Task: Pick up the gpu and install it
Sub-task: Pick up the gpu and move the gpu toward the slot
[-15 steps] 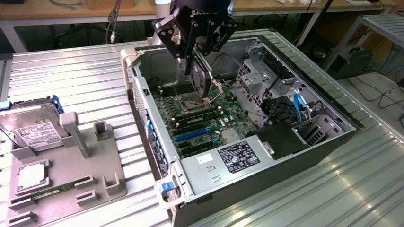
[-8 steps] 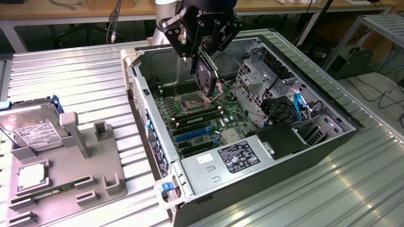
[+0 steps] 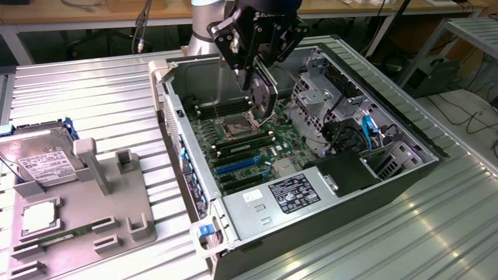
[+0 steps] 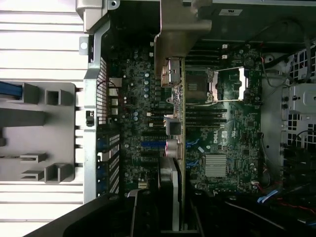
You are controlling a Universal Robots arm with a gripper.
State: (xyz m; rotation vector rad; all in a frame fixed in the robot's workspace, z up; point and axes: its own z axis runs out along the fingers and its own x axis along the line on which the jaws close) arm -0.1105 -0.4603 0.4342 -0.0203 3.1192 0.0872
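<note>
The motherboard carries a white Dell logo, readable in the wrist view beside a small finned heatsink. In the exterior view the power supply has a black label with white print, too small to read, and a white sticker sits next to it. The hard drive, on the grey holder at the exterior view's left, has a white label whose text cannot be made out. A green memory stick lies in a slot of the same holder.

The arm comes down from the top of the exterior view, with the black gripper pointing straight down into the open case. Its fingers are pinching the gpu by its upper edge. The card hangs on edge, roughly upright, with one dark face turned toward the exterior camera. It is inside the case walls and over the motherboard, close to the CPU socket and well back from the blue slots. Its lower edge is clear of the board.

In the wrist view the gpu shows edge-on, running out from the gripper across the board. Its silvery bracket is at the far end, and the CPU socket is just beside the card.
</note>
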